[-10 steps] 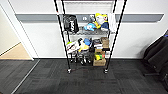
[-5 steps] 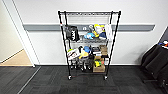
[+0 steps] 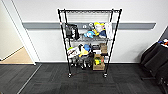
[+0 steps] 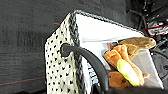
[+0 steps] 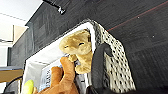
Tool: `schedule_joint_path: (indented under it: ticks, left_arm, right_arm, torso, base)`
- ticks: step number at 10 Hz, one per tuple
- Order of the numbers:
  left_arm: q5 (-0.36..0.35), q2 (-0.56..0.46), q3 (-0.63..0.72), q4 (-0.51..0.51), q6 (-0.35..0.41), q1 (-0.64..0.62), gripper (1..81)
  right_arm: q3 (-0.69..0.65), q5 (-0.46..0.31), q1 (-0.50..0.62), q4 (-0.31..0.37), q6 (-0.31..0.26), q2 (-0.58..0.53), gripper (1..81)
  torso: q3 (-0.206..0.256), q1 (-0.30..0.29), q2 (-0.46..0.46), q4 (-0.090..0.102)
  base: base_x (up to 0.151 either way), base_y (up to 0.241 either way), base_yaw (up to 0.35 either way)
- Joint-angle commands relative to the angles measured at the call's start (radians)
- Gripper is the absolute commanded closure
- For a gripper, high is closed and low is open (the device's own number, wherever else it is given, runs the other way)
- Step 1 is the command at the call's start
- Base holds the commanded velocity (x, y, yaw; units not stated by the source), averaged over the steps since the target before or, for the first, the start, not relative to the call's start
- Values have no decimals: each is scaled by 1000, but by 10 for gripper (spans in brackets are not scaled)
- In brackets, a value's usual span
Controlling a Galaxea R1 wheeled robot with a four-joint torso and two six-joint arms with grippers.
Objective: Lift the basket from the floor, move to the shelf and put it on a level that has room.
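shelf [image 3: 89, 42] top level [image 3: 88, 11] bare, lower tiers crowded with toys

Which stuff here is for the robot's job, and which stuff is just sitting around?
For the job:
basket with plush toys inside
shelf
its bare top level
carpet floor

Just lying about:
plush toys and boxes on the shelf's lower tiers
black chairs to the right
wooden flooring through the doorway

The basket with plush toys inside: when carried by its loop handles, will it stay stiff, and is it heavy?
The basket probably stays stiff: its woven walls stand straight in both wrist views. It is likely light, since it carries soft plush toys. The thin loop handle may let it swing or tilt.
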Motion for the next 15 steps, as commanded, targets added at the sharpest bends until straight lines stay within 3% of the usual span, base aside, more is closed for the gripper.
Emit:
schedule_joint_path:
  ticks: [1, 3, 7, 8, 9, 10, 11, 12, 14, 15]
  left_arm:
    - [54, -35, 77, -21, -2, -130, 811]
    - [54, -38, 77, -23, -1, -130, 811]
    - [54, -41, 72, -21, -1, -126, 811]
    - [56, -43, 72, -21, -1, -121, 811]
    - [56, -44, 72, -21, -1, -118, 811]
    - [56, -47, 72, -21, 1, -116, 811]
    - [57, -49, 72, -21, 1, -115, 811]
    - [59, -50, 72, -21, 1, -112, 811]
    - [59, -52, 72, -21, 1, -110, 811]
    - [56, -53, 72, -21, 1, -109, 811]
  right_arm:
    - [67, -24, 117, 18, 7, -33, 811]
    - [73, -24, 122, 21, 7, -28, 811]
    - [67, -24, 116, 19, 5, -20, 811]
    - [65, -24, 115, 18, 5, -17, 811]
    - [60, -24, 112, 18, 5, -14, 811]
    - [59, -26, 112, 18, 5, -11, 811]
    - [59, -26, 112, 18, 5, -13, 811]
    - [59, -26, 112, 18, 5, -14, 811]
    - [59, -27, 112, 13, 5, -14, 811]
    - [57, -27, 114, 12, 5, -14, 811]
  torso:
    - [0, -61, 95, 0]
    - [78, -104, 162, 0]
    - [163, -191, 295, 0]
    - [113, -212, 328, 0]
    - [134, -235, 361, -25]
    - [141, -250, 382, -89]
    - [148, -267, 409, -104]
    - [150, -282, 433, -28]
    - [150, -315, 486, -82]
    - [214, -328, 507, -96]
  base:
    - [0, 0, 0]
    - [0, 0, 0]
    - [0, 0, 0]
    - [0, 0, 0]
    - [0, 0, 0]
    - [0, 0, 0]
    - [0, 0, 0]
    - [0, 0, 0]
    - [0, 0, 0]
    - [0, 0, 0]
